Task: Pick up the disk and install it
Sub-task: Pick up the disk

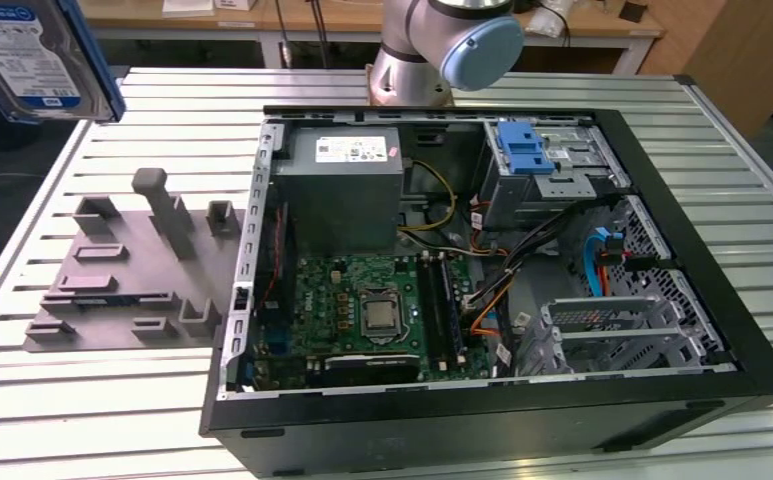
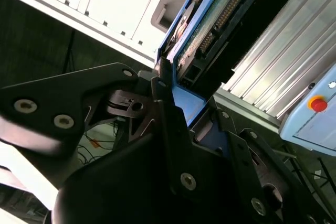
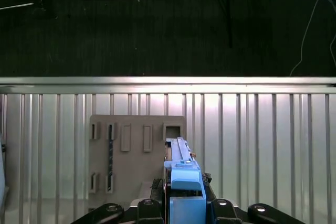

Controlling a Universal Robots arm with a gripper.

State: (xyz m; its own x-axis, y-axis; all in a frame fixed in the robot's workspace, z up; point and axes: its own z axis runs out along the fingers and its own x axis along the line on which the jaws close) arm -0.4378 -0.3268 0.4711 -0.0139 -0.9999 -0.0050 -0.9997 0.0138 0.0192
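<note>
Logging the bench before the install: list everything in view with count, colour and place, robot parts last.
disk: one, silver-grey, white-and-blue label, blue rails; raised in the air at the exterior view's upper left
computer case: one, black, open; lying on the table's middle
power supply: one, grey; inside the case, far end
drive cage: one, metal with blue latch; inside the case, to the exterior view's right of the power supply
motherboard: one, green; on the case floor
fixture plate: one, grey; on the table, at the exterior view's left of the case
table: one, silver slats; under all
arm: one, silver, light-blue cap; behind the case
gripper: one, black; shut on the disk
</note>
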